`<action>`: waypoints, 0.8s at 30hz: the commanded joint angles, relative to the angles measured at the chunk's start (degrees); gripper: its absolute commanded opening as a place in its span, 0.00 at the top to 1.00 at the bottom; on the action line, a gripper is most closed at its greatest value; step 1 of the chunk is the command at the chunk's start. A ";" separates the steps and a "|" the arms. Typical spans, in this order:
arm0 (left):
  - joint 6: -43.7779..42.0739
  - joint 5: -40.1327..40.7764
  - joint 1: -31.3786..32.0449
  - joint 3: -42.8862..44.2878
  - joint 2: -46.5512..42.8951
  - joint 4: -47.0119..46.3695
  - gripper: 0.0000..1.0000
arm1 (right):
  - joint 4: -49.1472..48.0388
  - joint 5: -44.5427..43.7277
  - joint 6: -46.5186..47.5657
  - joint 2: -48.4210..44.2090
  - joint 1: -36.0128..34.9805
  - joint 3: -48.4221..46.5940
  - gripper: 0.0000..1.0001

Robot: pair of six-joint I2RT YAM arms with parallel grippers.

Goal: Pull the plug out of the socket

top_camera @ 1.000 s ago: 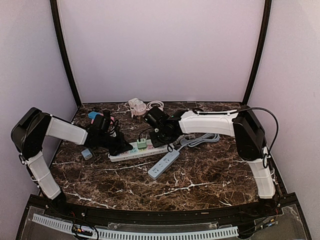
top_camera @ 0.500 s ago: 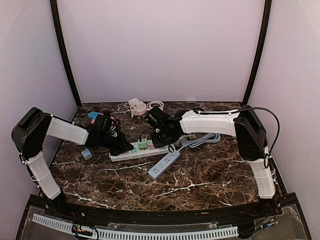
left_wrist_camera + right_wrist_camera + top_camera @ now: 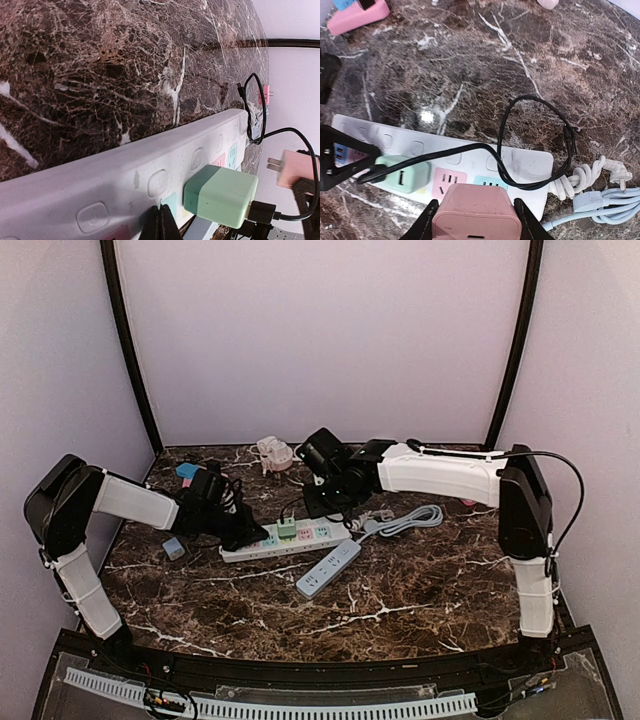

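Unplugged pink plug [image 3: 476, 220] above white strip [image 3: 532, 161]

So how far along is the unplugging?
Done: the pink plug is out of the power strip, prongs bare. In hand: the right gripper grips it while the shut left gripper pins the strip. Left: perhaps setting it down; the green plug is plugged in.

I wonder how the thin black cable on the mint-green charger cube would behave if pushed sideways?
The thin black cable is probably floppy: it lies in loose loops over the long white power strip, so it should bend rather than resist. Its end in the mint-green charger cube would likely stay anchored.
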State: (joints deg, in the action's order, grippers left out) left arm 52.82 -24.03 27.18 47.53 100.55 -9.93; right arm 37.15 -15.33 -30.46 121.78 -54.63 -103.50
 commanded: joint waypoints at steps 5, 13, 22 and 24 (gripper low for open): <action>-0.08 7.17 0.84 -3.79 6.12 13.66 1.00 | 0.59 0.35 0.02 -3.17 -0.57 -1.44 0.87; -1.49 6.45 1.54 -0.44 4.64 15.54 0.99 | 4.58 -2.12 -1.55 -13.13 0.07 8.18 0.87; -5.24 6.79 3.22 8.50 2.75 20.84 0.96 | 14.34 0.03 -8.79 -31.58 4.71 30.55 0.87; -5.87 6.84 3.43 10.13 2.34 21.66 0.96 | 17.42 0.76 -10.60 -36.01 6.08 34.98 0.86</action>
State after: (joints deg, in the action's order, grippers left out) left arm 49.91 -19.88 29.30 55.77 101.21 2.59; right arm 46.17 -15.20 -36.16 91.29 -50.72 -75.64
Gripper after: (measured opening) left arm 0.039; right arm 0.419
